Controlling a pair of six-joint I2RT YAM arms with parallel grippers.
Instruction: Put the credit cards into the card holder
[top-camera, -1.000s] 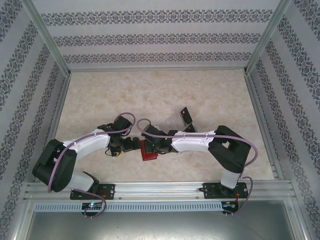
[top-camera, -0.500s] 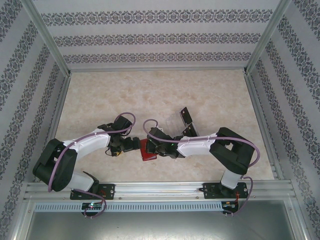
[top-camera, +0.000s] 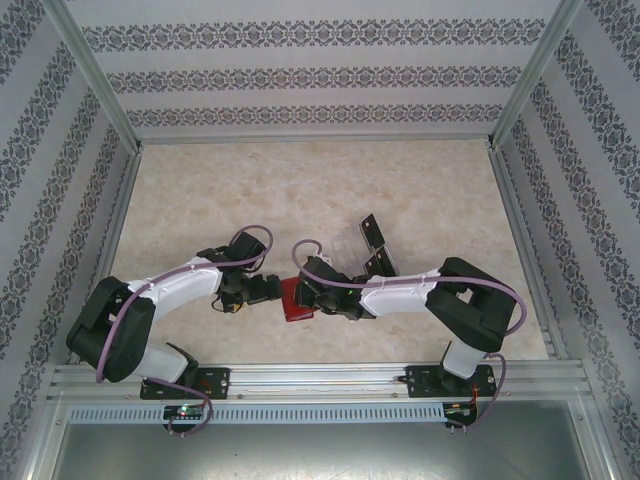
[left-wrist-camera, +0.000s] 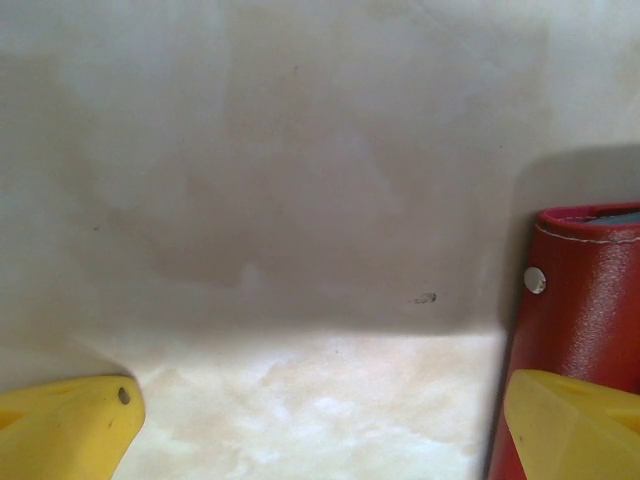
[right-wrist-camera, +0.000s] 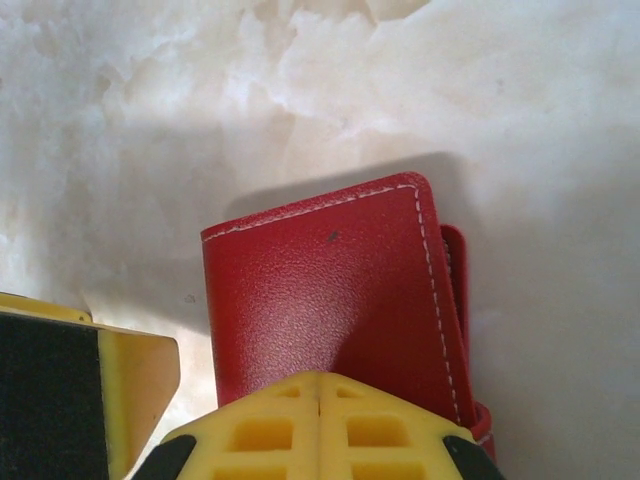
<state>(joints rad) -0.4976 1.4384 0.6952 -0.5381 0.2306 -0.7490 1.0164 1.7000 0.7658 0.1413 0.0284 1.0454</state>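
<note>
The card holder (top-camera: 295, 302) is a small red leather-like wallet with pale stitching along its edges. It lies folded on the table (top-camera: 300, 190) near the front edge, its snap tab poking out at one side. Two dark credit cards (top-camera: 373, 232) sit tilted, well apart from it, farther back and to the right.

Pale, cloudy counter (top-camera: 330, 180), like marble, with a tiny dark speck (left-wrist-camera: 425, 298). Walls (top-camera: 320, 75) with grey flower stripes on three sides. Shiny metal rail (top-camera: 320, 380) along the counter's near edge.
</note>
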